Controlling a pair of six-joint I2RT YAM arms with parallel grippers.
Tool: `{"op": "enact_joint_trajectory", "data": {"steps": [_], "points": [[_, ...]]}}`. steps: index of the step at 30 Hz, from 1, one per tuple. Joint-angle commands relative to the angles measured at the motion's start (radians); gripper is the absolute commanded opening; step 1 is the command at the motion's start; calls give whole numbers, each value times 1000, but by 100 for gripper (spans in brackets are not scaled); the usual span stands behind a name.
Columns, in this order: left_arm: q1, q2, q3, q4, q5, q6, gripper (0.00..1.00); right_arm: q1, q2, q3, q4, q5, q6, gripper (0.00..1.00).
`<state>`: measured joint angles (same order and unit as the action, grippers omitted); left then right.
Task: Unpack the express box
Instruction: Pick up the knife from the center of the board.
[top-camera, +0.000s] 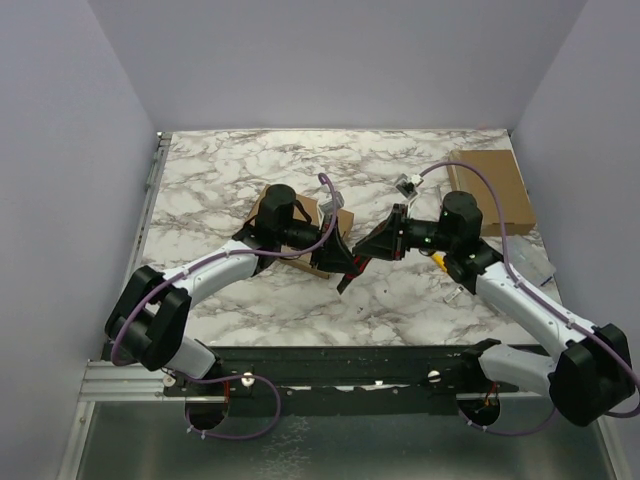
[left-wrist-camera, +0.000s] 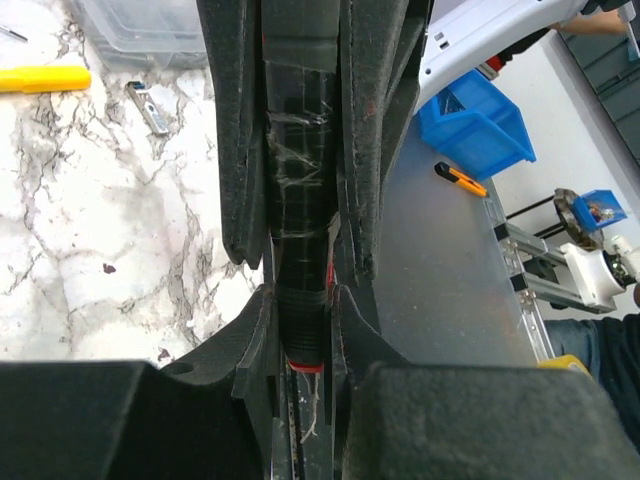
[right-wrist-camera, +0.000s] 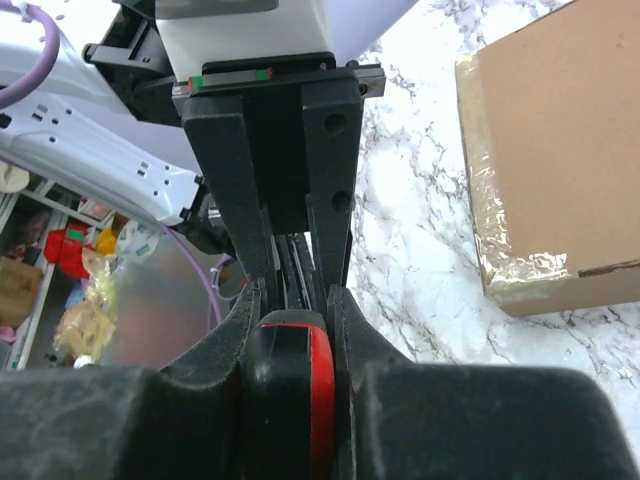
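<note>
a: where's the express box (right-wrist-camera: 560, 150)?
b: mid-table, partly under your left wrist. flaps closed, tape along one edge, so you can't see inside. a clear tub (left-wrist-camera: 140, 30) sits toward the right side, contents unreadable, with a yellow tool (left-wrist-camera: 40, 78) near it.
a: arms?
b: both reach inward and meet nose to nose just near of the box. your left gripper (left-wrist-camera: 300, 300) is pinching a black-and-red object (left-wrist-camera: 295, 200), and your right gripper (right-wrist-camera: 292, 310) is clamped on its other end.
</note>
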<state>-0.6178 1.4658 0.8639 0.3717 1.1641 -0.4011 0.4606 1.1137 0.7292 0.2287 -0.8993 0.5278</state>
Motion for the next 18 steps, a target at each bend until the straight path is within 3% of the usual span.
{"op": "enact_joint_trajectory", "data": {"steps": [1,3,4,6,7,11,16,18], "points": [[-9,-12,26,25,4,26,0,9,38,-2,71,-33,66,1],[-10,-12,24,24,-1,25,0,9,45,10,22,12,73,0],[-10,-11,24,25,-10,22,13,9,41,16,-15,57,75,0],[-4,-22,22,23,-42,18,50,9,-5,9,-60,169,69,0],[3,-36,18,23,-55,23,59,9,-30,6,-92,236,62,0],[59,-163,-16,-10,-202,84,76,7,-144,-11,-194,524,40,0],[188,-272,28,-346,-768,21,89,7,-159,24,-291,688,-80,0],[288,-265,40,-469,-896,-57,93,7,-118,63,-338,699,-124,1]]}}
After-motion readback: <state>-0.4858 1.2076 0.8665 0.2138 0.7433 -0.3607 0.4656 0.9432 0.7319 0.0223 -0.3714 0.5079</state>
